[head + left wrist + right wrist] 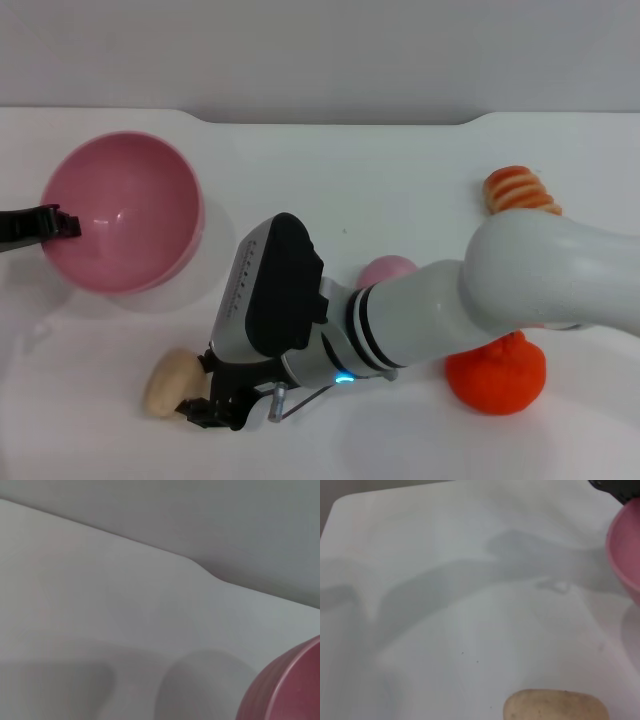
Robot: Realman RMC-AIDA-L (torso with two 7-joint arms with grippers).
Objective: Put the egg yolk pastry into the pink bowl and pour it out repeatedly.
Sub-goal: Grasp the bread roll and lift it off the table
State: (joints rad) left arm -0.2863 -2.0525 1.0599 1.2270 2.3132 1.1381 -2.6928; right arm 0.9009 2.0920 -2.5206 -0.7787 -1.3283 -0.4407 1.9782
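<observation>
Nothing sits in the pink bowl [122, 212] as far as I can see, so I judge this round at its pick-up: the egg yolk pastry [172, 380] lies on the white table [380, 170] near the bowl's front side, and my right gripper [205, 398] is right against it, a little over half open, though I cannot tell whether it is moving. My left gripper [62, 224] holds the bowl's rim, seemingly closed on it. To the right of the pastry and the bowl lie a pink ball [386, 270], an orange lump [497, 374] and a striped bread roll [519, 189], none blocking the path.
</observation>
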